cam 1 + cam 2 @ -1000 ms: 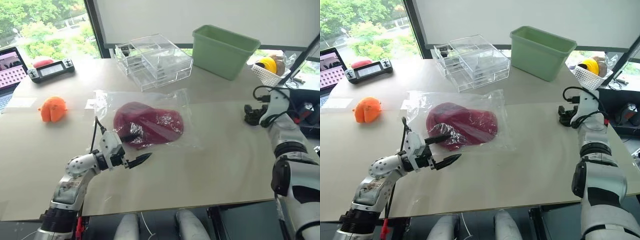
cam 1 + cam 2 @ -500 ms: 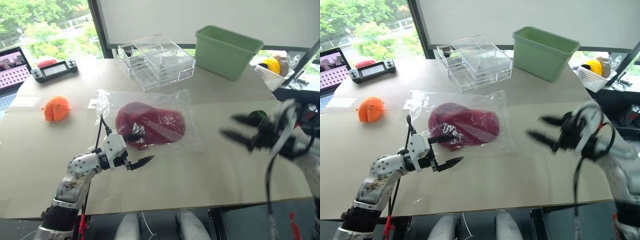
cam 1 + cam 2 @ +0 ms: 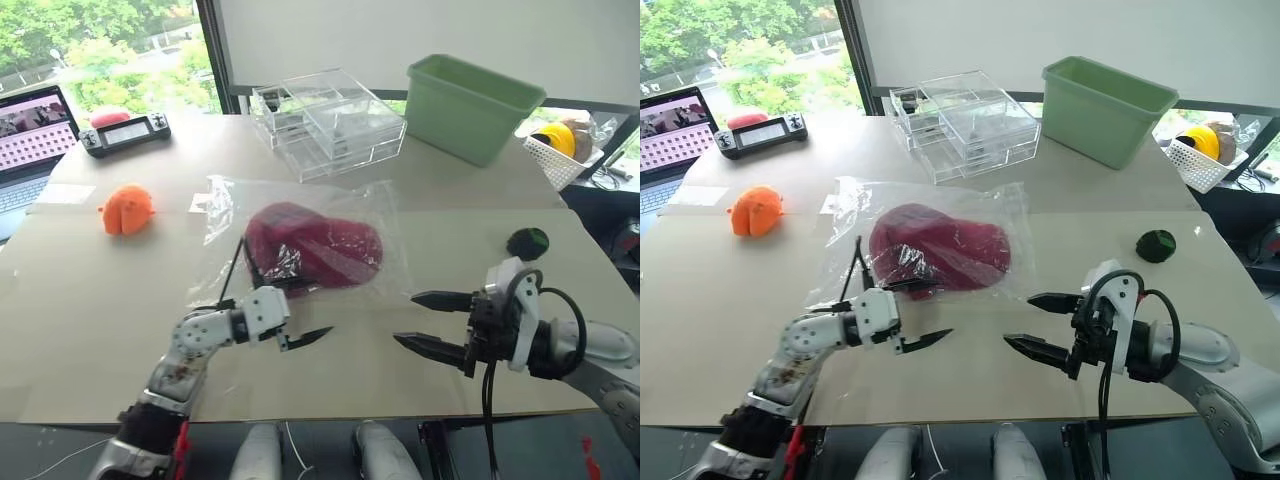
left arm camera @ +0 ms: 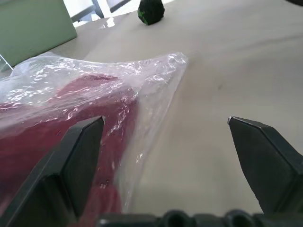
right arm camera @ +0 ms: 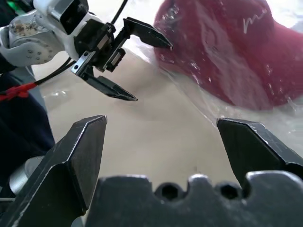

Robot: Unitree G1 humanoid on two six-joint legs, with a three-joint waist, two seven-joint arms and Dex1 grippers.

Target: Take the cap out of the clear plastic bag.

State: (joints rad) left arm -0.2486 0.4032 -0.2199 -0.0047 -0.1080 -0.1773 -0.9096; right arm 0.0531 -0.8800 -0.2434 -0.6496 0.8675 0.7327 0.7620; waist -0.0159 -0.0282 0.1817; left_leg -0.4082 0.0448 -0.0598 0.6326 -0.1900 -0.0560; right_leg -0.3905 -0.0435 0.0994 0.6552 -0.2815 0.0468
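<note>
The dark red cap (image 3: 318, 248) lies on the table inside the clear plastic bag (image 3: 228, 214), its white lettering facing my right wrist view. My left gripper (image 3: 306, 310) is open at the bag's near edge. One finger (image 4: 78, 156) reaches over the film beside the cap (image 4: 57, 123), and the other is over bare table. My right gripper (image 3: 405, 318) is open and low over the table. It stands right of the bag's near corner, apart from it, and points at the left gripper (image 5: 152, 73). Nothing is held.
A clear drawer box (image 3: 325, 120) and a green bin (image 3: 475, 95) stand behind the bag. An orange toy (image 3: 127, 208), a game controller (image 3: 125, 133) and a laptop (image 3: 35, 115) are at the left. A dark green ball (image 3: 527, 241) and a white basket (image 3: 560, 150) are at the right.
My right arm has swung in from the table's right edge to the middle front, gripper open. The left gripper has shifted a little to the right along the bag's near edge. The camera has shifted too.
</note>
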